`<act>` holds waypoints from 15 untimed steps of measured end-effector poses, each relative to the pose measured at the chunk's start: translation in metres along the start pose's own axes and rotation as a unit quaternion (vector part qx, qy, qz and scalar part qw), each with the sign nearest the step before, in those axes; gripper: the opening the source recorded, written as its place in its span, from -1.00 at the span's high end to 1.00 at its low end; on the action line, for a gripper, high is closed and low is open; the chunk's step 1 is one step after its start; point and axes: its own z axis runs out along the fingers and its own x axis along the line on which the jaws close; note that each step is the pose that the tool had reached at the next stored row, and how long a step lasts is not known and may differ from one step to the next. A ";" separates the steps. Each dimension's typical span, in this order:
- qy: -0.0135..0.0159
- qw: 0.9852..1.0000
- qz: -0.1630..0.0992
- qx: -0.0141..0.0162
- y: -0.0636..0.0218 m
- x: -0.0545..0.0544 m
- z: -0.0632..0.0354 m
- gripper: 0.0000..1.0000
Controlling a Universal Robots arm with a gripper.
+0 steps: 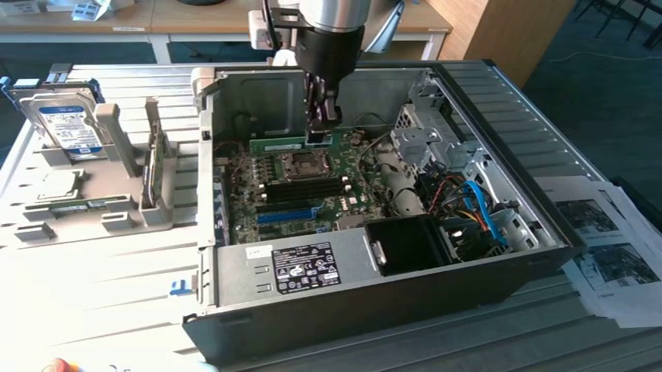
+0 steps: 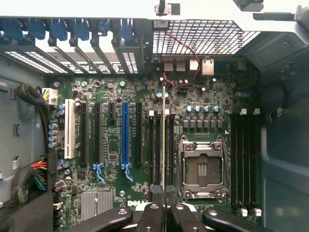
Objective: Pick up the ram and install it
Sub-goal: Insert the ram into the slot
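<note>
The ram (image 1: 277,145) is a thin green stick held level inside the open computer case (image 1: 517,256), above the motherboard (image 1: 300,194). My gripper (image 1: 322,133) comes down from above and is shut on one end of it. In the wrist view the ram (image 2: 164,140) shows edge-on as a thin line running away from my gripper (image 2: 164,209). It lies along the bank of black memory slots (image 2: 155,147) beside the empty CPU socket (image 2: 202,166). Whether its lower edge touches a slot I cannot tell.
A long blue slot (image 2: 125,135) and a second bank of black slots (image 2: 244,159) flank the socket. Cables (image 1: 470,205) and a black box (image 1: 414,244) crowd the case. A hard drive (image 1: 64,124) stands in a grey holder (image 1: 114,217). Papers (image 1: 610,248) lie outside the case.
</note>
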 end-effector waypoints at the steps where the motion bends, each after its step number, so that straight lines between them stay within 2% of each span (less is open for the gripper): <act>1: 0.000 1.000 0.000 0.000 -0.0001 0.000 0.0011 0.76; 15: 0.000 1.000 0.000 0.000 -0.0006 0.000 0.0171 0.76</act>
